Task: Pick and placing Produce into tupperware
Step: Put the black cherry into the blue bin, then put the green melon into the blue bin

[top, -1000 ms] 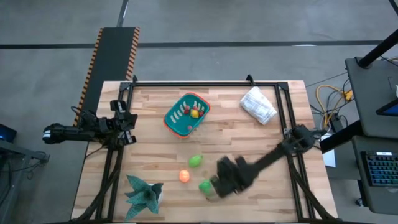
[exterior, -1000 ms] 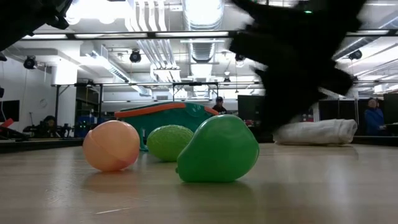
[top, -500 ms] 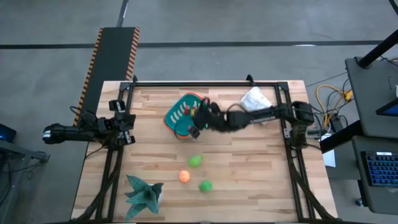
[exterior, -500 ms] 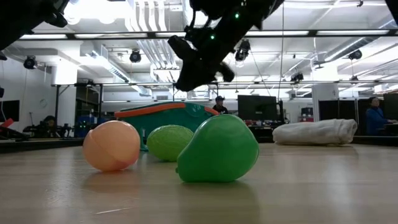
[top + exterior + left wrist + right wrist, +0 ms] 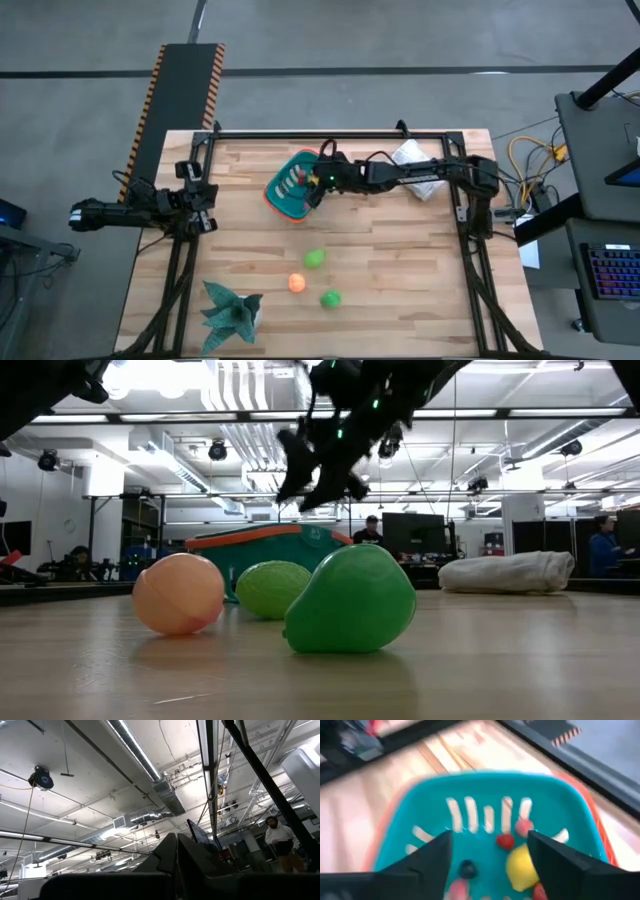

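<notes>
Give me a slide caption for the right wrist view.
Right gripper, open, over the teal tupperware holding a yellow piece and red pieces.

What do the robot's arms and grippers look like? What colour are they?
Both arms are black and thin, built of jointed sections. The right gripper has two flat, dark grey fingers with slanted tips, and a little green light glows on the right arm near its wrist. The left gripper is chunky and black, on a tube-shaped arm. Small white labels show on the left arm.
</notes>
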Available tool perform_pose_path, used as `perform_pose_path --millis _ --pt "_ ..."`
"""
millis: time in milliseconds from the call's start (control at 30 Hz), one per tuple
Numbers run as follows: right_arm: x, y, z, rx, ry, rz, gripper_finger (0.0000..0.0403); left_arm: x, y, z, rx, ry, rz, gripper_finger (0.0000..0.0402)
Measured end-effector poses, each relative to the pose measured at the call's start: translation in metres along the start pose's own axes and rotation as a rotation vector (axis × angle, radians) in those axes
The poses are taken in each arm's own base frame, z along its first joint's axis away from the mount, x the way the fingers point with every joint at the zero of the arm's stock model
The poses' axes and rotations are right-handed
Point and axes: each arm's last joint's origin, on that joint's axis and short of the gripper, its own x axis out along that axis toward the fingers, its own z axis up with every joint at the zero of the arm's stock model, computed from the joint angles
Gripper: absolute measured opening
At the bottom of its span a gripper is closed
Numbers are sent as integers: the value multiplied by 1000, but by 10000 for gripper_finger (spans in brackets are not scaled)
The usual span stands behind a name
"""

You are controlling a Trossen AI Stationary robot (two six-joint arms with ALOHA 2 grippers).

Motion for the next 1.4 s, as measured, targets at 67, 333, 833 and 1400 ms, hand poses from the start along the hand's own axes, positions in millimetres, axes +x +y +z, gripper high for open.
perform_pose_path --millis 67,333,833,1400 --pt "-15 6 8 -4 3 74 273 0 0 0 0 0 0 0" --pt "-79 96 -35 -326 218 511 298 0 0 0 0 -2 -2 0" --pt "-68 140 -73 -692 242 495 315 0 0 0 1 -5 -14 0" --pt "-12 147 -93 -871 409 513 338 0 -1 0 2 -4 -16 0"
